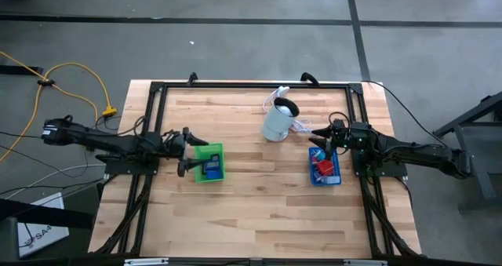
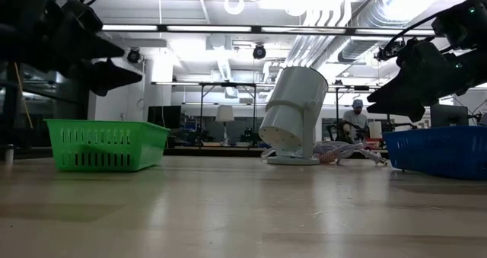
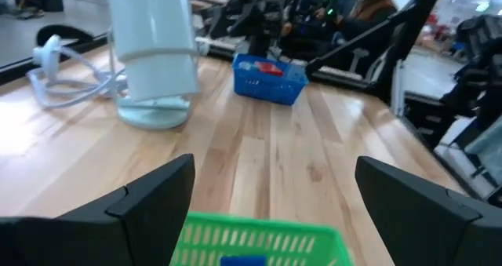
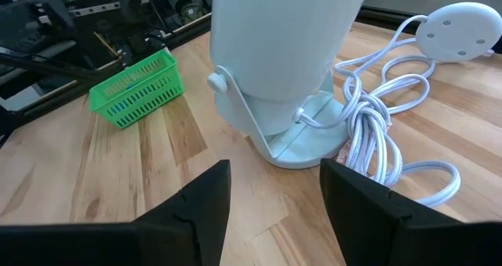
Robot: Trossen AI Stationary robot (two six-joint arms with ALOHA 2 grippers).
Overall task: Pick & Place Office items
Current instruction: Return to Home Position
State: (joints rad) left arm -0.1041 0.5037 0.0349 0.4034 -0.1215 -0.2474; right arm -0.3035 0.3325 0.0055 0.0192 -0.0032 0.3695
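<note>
A green tray [image 1: 209, 162] on the table's left half holds blue office items [image 1: 211, 168]; it also shows in the left wrist view [image 3: 259, 238]. A blue tray [image 1: 324, 166] on the right half holds red and blue items [image 1: 322, 168]. My left gripper [image 1: 187, 152] hovers open at the green tray's left side, its fingers [image 3: 149, 199] wide apart above the tray's left rim. My right gripper [image 1: 321, 136] hovers open above the blue tray's far end, pointing at the pale cylindrical appliance [image 1: 280, 121]; its fingers [image 4: 196, 207] hold nothing.
The pale cylindrical appliance [image 4: 274, 62] stands tilted on its base at the table's far middle, its white cord [image 4: 376, 133] and plug [image 4: 459, 30] coiled beside it. A black frame [image 1: 157, 89] borders the table. Bare wood lies toward the near edge.
</note>
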